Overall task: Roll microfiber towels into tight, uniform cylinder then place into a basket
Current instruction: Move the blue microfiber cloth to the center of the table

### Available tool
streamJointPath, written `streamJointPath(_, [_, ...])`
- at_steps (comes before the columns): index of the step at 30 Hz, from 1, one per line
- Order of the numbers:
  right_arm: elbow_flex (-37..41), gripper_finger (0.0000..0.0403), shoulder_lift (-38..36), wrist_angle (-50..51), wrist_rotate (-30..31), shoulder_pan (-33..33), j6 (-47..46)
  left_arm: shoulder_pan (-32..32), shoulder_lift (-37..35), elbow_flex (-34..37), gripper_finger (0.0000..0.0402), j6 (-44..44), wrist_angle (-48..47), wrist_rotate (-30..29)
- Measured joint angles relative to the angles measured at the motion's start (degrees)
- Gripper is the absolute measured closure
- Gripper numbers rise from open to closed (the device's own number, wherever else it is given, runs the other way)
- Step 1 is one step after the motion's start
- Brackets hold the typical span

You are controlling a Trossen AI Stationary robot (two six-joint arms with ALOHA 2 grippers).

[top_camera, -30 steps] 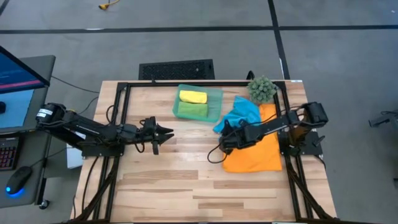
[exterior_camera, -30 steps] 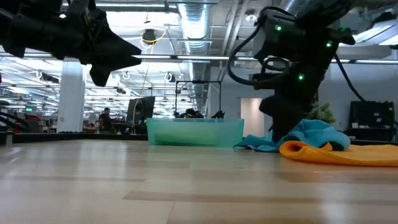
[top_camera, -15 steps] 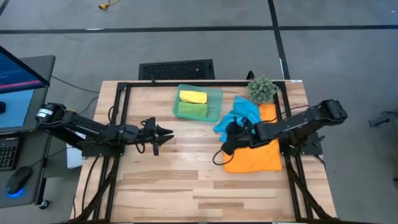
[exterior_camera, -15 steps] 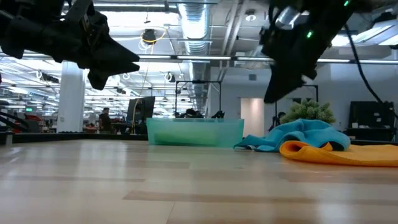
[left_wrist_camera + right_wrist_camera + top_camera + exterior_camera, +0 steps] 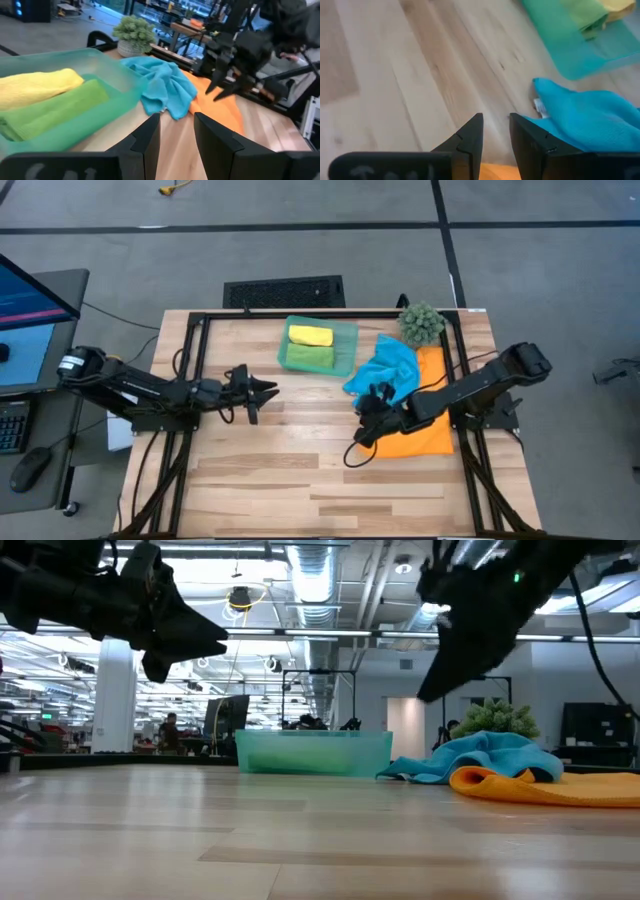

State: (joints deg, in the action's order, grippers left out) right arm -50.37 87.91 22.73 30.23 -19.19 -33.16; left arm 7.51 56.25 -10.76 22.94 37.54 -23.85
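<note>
High view over the table: two towels, the yellow towel and the green towel, already lie rolled side by side in the teal basket at the far edge, evidently the finished half of the job. The blue towel sits crumpled just beside the basket, draped partly over the orange towel, which lies flat near the table's right edge; both are unrolled. The right gripper hangs above the near corner of that pile, its jaws parted by a narrow gap and holding nothing, apparently lining up on the blue cloth so it can be pulled clear and flattened. The left gripper waits over bare wood left of the basket, jaws likewise narrowly apart and empty, probably held back until a towel is spread for rolling. A spiky plant ball stands behind the towels.
</note>
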Motion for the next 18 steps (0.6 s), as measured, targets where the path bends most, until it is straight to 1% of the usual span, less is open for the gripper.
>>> streamJointPath(5, [-0.5,0.0274,5.7,-3.0,0.0,2.2,2.0,-1.1,0.0,0.0,0.0291,0.0,0.0,1.1])
streamJointPath(13, [-3.9,0.0202,10.8,0.2,-0.2,7.2,2.2,-1.2,0.0,0.0,0.0291,0.0,-0.7,2.5])
streamJointPath(18, [-3.8,0.0172,10.9,0.1,-0.1,9.1,-1.0,-1.2,0.0,0.0,0.0291,0.1,-0.7,2.6])
